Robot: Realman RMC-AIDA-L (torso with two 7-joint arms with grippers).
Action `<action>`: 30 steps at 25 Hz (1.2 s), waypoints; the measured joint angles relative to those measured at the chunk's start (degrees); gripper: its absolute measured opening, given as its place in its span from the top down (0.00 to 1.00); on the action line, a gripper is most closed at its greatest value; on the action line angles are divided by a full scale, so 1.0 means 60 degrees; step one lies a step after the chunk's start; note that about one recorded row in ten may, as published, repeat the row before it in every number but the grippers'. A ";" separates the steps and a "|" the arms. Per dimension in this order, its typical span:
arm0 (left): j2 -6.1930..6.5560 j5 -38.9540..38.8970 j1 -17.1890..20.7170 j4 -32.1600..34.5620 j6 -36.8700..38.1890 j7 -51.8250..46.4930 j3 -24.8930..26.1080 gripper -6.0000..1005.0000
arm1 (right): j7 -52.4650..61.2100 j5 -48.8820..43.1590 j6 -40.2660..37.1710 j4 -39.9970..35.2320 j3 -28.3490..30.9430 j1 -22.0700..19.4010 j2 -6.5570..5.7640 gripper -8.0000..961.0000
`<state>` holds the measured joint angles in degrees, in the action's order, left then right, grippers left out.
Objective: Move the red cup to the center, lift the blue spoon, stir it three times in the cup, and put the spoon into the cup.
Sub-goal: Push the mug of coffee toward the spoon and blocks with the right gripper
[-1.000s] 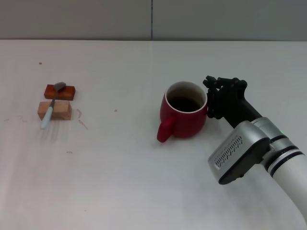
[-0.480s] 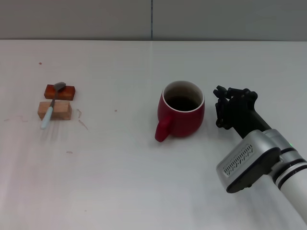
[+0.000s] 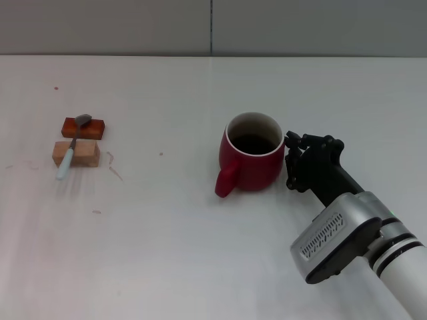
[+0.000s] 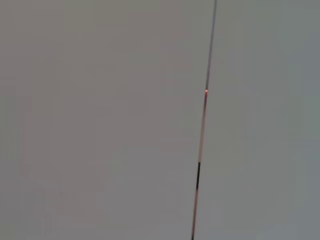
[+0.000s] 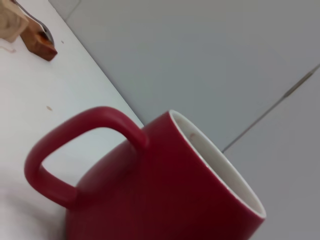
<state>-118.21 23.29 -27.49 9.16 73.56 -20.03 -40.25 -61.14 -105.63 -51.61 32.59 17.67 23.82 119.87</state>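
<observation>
The red cup (image 3: 252, 159) stands upright near the middle of the table, handle toward the front left, inside dark. It fills the right wrist view (image 5: 165, 185). My right gripper (image 3: 293, 163) is low on the table, right beside the cup's right side. The blue spoon (image 3: 72, 148) lies at the far left across two small blocks, its bowl on the orange-red block (image 3: 85, 127) and its pale blue handle over the tan block (image 3: 76, 153). My left gripper is out of view; the left wrist view shows only a grey wall.
The white table (image 3: 167, 253) reaches back to a grey wall. The blocks also show far off in the right wrist view (image 5: 37, 44). My right arm's silver forearm (image 3: 340, 240) crosses the front right corner.
The cup slid a little to the left. My right gripper pulled back to the right, away from the cup, then came in again beside its right side.
</observation>
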 joint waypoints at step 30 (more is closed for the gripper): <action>-0.0025 0.0000 0.0084 -0.0040 0.0029 -0.0030 -0.0002 0.15 | 0.0615 -0.0003 0.0710 0.0535 -0.0016 0.0927 0.0001 0.93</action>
<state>-118.36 23.28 -26.98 8.92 73.74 -20.21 -40.27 -57.45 -105.65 -47.35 35.80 17.58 29.38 119.88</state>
